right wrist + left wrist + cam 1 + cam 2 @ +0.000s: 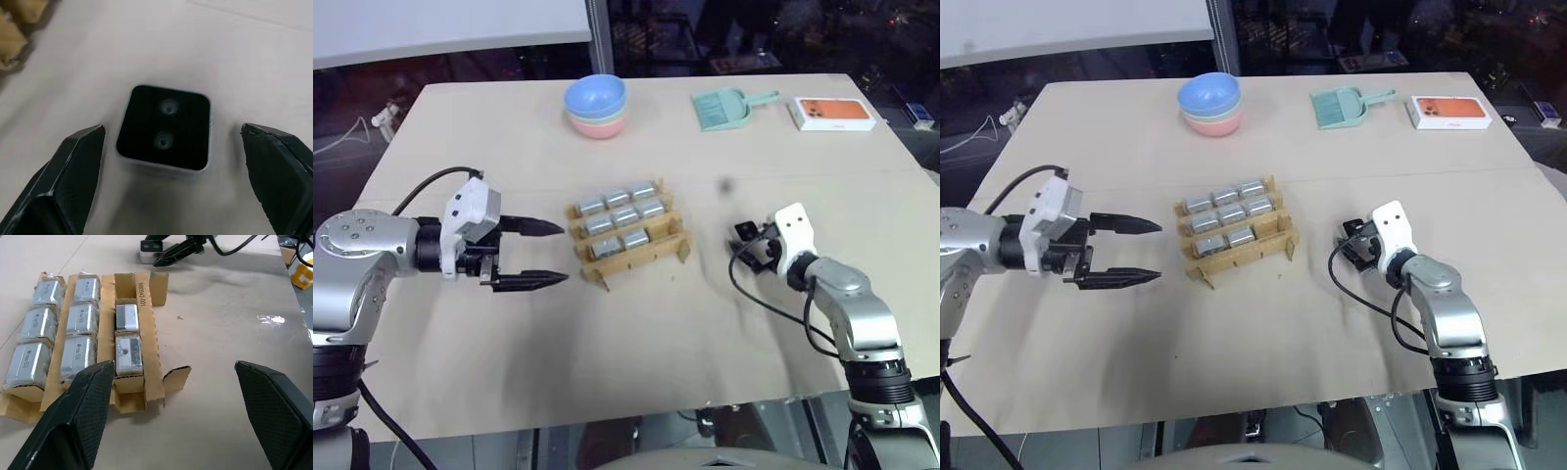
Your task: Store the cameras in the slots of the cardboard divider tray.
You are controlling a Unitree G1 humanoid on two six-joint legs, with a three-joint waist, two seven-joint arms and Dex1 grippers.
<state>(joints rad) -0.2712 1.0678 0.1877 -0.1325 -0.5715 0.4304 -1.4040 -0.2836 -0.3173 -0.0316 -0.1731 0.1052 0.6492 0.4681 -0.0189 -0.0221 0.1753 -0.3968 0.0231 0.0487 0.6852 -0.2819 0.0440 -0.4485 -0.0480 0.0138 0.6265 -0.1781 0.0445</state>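
Pincer (171, 142) astride black-faced (two-lensed) camera (165, 128)

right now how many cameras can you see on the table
9. Eight small silver-grey boxy cameras sit in the brown cardboard divider tray: three in the far row, three in the middle, two in the near row. One black-faced camera lies on the table between the right hand's open fingers.
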